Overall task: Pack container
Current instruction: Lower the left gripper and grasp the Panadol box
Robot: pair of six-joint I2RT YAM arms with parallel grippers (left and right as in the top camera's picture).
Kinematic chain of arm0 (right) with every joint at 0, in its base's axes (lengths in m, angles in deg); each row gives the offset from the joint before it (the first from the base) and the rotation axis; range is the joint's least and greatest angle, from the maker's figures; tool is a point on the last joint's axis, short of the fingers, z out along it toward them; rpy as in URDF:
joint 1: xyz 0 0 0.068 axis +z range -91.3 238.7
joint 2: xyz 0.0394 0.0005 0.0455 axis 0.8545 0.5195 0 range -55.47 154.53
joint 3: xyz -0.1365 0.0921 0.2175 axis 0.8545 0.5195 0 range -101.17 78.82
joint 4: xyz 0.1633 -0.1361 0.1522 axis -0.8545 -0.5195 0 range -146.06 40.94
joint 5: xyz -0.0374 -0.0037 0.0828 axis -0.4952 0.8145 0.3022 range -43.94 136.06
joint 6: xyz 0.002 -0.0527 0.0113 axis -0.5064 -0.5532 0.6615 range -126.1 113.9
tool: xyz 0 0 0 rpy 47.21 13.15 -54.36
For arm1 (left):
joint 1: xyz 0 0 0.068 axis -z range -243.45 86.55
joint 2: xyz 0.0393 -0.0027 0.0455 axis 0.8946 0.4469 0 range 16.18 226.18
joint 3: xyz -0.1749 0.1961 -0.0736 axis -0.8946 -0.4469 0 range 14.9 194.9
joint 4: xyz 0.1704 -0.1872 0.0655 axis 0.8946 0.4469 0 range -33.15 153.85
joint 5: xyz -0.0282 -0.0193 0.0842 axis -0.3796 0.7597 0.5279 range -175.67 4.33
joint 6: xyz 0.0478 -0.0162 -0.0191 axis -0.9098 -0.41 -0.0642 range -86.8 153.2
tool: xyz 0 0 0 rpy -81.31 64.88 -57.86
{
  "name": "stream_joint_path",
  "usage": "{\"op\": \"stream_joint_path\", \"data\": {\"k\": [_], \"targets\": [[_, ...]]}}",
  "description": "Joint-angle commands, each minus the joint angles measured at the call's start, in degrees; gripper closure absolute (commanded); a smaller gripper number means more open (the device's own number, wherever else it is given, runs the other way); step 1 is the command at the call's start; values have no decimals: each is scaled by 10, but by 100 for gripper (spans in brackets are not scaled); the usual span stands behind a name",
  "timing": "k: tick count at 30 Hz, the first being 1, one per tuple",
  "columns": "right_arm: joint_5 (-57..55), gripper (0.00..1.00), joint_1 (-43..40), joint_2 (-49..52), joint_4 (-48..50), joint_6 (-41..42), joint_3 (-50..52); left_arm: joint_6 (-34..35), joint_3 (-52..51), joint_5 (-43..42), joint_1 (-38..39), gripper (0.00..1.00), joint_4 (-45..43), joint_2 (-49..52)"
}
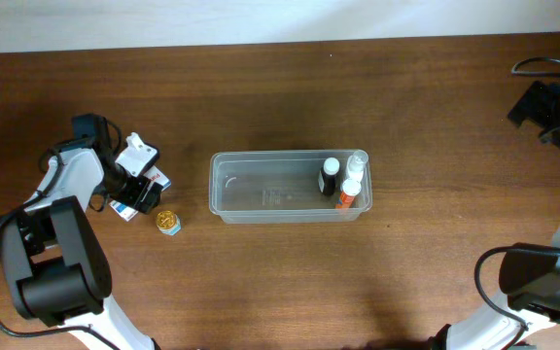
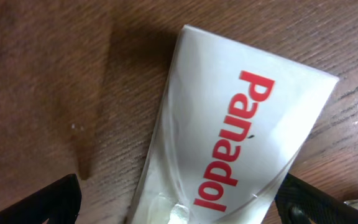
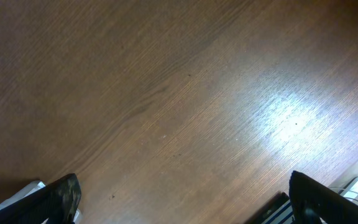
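1. The container (image 1: 261, 191) sits in the middle of the overhead frame on the table (image 1: 406, 87). Three small bottles (image 1: 348, 192) are inside at its right end, and its left part is free.
2. The step in hand, as I judge it, is to fetch the next item. The left gripper (image 2: 179, 210) hangs over the white Panadol box (image 2: 241, 124), at the left of the overhead frame and well apart from the container.
3. Its fingers (image 2: 48, 202) are spread wide, one in each lower corner of the left wrist view. The box lies between them and nothing is grasped.
4. The right gripper (image 3: 182, 199) is also released and looks only at bare wood.
5. A small gold-topped jar (image 1: 168, 222) lies near the box, to its lower right.
6. The next move probably calls for closing the left gripper on the box. Then it can lift the box and carry it right, into the free part.
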Motion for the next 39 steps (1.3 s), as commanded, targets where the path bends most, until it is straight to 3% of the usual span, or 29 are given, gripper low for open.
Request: {"op": "stream_joint_path", "data": {"k": [1,7,11,15,18,27,39], "targets": [[-3,2,-2,-10,-1,5,-8,96,-4,-7,-3,1,2,3],[-3,2,-2,-10,-1,5,-8,249,-4,-7,-3,1,2,3],[-3,2,-2,-10,-1,5,-8,258,-4,-7,-3,1,2,3],[-3,2,-2,-10,-1,5,-8,258,-4,-7,-3,28,0,3],[-3,2,-2,-10,-1,5,-8,265,-4,-7,-3,36,0,3],[-3,2,-2,-10,-1,5,-8,396,-4,-7,-3,36,9,3],[-3,2,-2,-10,-1,5,-8,408,-4,-6,-3,48,7,3]]}}
